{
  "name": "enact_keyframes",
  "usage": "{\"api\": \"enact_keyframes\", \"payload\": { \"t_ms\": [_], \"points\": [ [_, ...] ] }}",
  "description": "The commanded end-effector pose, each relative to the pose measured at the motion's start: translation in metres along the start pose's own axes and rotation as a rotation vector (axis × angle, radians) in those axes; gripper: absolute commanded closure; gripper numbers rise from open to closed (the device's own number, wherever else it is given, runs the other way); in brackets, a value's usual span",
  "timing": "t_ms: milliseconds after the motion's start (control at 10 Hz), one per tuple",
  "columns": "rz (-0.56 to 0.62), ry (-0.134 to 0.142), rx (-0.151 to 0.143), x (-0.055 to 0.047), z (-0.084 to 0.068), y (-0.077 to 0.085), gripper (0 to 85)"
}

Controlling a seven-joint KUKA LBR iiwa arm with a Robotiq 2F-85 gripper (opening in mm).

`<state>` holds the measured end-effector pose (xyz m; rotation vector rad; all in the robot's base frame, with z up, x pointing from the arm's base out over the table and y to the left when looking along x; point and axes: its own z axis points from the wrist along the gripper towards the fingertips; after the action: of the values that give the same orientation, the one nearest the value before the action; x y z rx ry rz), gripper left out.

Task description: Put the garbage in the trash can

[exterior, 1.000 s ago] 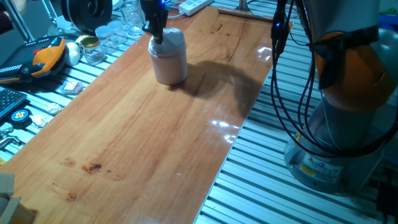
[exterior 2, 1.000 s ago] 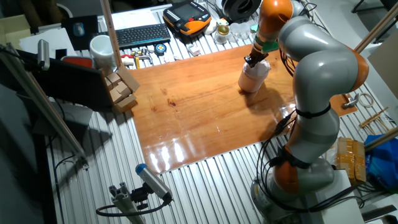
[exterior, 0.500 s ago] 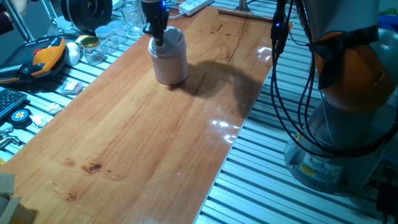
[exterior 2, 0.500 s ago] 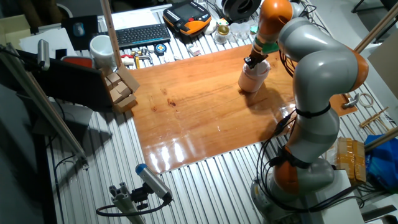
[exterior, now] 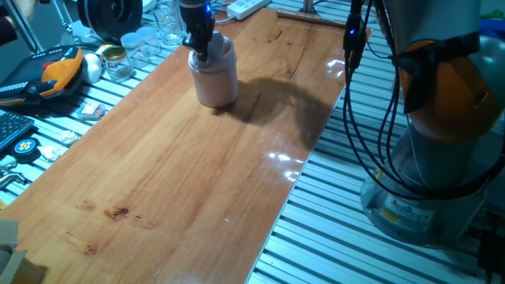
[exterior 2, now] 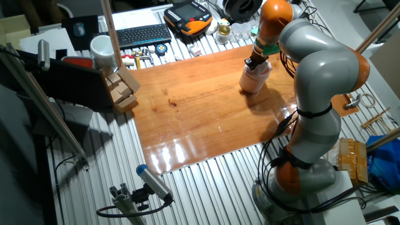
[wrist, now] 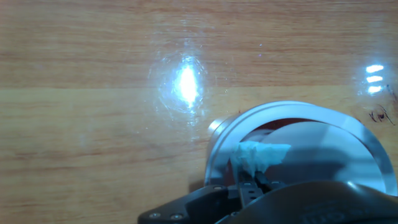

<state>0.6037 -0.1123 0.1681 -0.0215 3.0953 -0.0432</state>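
At the hand view's bottom, we are pinching the garbage [wrist: 258, 157] in our gripper [wrist: 254, 182] over the trash can [wrist: 348, 127].

A long wooden tabletop [exterior: 197, 173] with a glossy finish lies on a bench of ribbed aluminium rails [exterior: 347, 237], and bright glare patches from overhead light sit on the wood near its edge. Along the far side the bench is cluttered: a black keyboard [exterior 2: 142, 34], a white mug [exterior 2: 101, 47], small wooden blocks [exterior 2: 120, 89], clear glass jars [exterior: 138, 43] and an orange-and-black handheld pendant [exterior 2: 189, 16]. Black cables [exterior: 379, 118] hang beside the tabletop.
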Motion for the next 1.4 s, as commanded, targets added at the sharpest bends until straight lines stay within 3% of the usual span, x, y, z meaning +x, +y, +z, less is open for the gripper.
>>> {"api": "enact_keyframes", "payload": {
  "t_ms": [0,800,900,1000,1100,1200,1300],
  "points": [
    [0.001,0.000,-0.002,0.0004,0.0021,0.0000,85.0],
    [-0.005,0.006,-0.006,0.0010,0.0066,0.0049,85.0],
    [-0.006,0.001,0.000,0.0011,0.0063,0.0052,68.0],
    [0.002,-0.006,0.009,0.0013,0.0060,0.0054,68.0],
    [0.004,-0.013,0.015,0.0013,0.0059,0.0054,51.0],
    [0.009,-0.019,0.018,0.0012,0.0060,0.0052,51.0],
    [0.008,-0.022,0.025,0.0012,0.0060,0.0052,34.0]
  ]
}}
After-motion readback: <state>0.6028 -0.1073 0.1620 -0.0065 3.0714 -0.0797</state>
